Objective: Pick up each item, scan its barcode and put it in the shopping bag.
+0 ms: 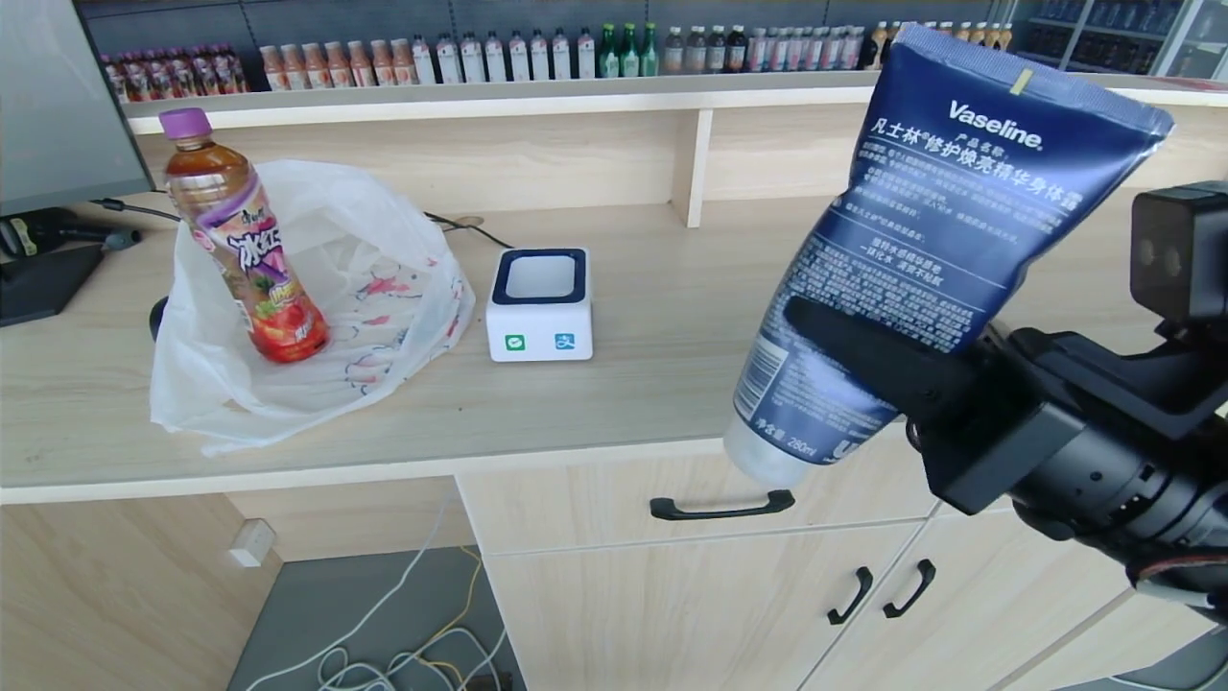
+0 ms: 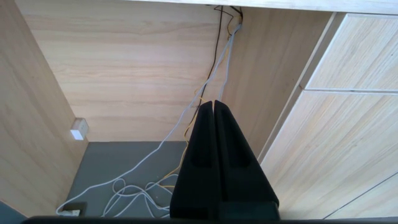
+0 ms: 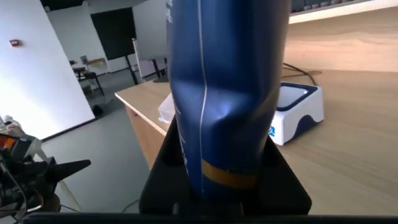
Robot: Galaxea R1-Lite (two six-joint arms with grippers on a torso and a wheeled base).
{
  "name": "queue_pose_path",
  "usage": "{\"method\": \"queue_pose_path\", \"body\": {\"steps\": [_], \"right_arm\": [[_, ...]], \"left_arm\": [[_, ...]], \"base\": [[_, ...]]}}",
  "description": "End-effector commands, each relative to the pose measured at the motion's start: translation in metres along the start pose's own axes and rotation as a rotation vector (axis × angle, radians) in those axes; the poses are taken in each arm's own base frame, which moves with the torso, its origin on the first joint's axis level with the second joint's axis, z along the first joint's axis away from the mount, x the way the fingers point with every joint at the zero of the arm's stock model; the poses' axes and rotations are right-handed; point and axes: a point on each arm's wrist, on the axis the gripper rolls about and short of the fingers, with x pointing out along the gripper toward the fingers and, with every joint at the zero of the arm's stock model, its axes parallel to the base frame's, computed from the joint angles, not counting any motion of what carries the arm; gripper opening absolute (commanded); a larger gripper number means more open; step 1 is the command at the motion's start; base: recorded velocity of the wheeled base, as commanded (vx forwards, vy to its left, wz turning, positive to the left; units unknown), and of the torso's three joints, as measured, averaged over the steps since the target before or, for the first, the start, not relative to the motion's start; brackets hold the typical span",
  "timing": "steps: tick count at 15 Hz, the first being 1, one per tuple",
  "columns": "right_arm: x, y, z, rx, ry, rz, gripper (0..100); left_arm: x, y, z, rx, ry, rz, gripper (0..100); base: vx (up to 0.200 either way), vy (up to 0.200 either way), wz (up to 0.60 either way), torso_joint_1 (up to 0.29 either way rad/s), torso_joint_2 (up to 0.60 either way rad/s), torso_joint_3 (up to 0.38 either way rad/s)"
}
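My right gripper [image 1: 863, 360] is shut on a dark blue lotion tube [image 1: 940, 240], held tilted in the air at the counter's front right, its white cap end down and its printed back facing the head view. The same lotion tube [image 3: 227, 93] stands between the right gripper's [image 3: 224, 168] fingers in the right wrist view. The white barcode scanner [image 1: 539, 304] with a dark blue rim sits mid-counter, left of the tube. A white plastic shopping bag [image 1: 317, 317] lies at the left with a purple-capped red tea bottle [image 1: 245, 240] leaning in it. My left gripper [image 2: 214, 106] is shut, empty, below the counter.
A wooden counter [image 1: 652, 384] carries the scanner and bag, with drawers and black handles [image 1: 721, 506] below. A monitor base [image 1: 43, 278] stands at the far left. Cables [image 2: 137, 186] lie on the floor under the counter. A shelf of bottles [image 1: 537, 53] lines the back.
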Motion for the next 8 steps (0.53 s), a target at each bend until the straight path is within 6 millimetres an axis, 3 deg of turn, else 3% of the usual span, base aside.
{"method": "queue_pose_path", "body": {"steps": [1,6,8], "right_arm": [[0.0053,0.0111,0.0147,-0.082,-0.054,-0.086,0],[0.0088,0.0172,0.0201,-0.426,-0.056,-0.475,0],[0.0061,0.0164,0.0213,-0.446,-0.053,-0.583,0]], "left_arm": [[0.0,0.0,0.0,0.0,0.0,0.0,0],[0.0,0.0,-0.0002,0.018,0.001,0.0,0],[0.0,0.0,-0.0002,0.018,0.001,-0.002,0]], "base": [[0.0,0.0,0.0,0.0,0.0,0.0],[0.0,0.0,0.0,0.0,0.0,0.0],[0.0,0.0,0.0,0.0,0.0,0.0]]}}
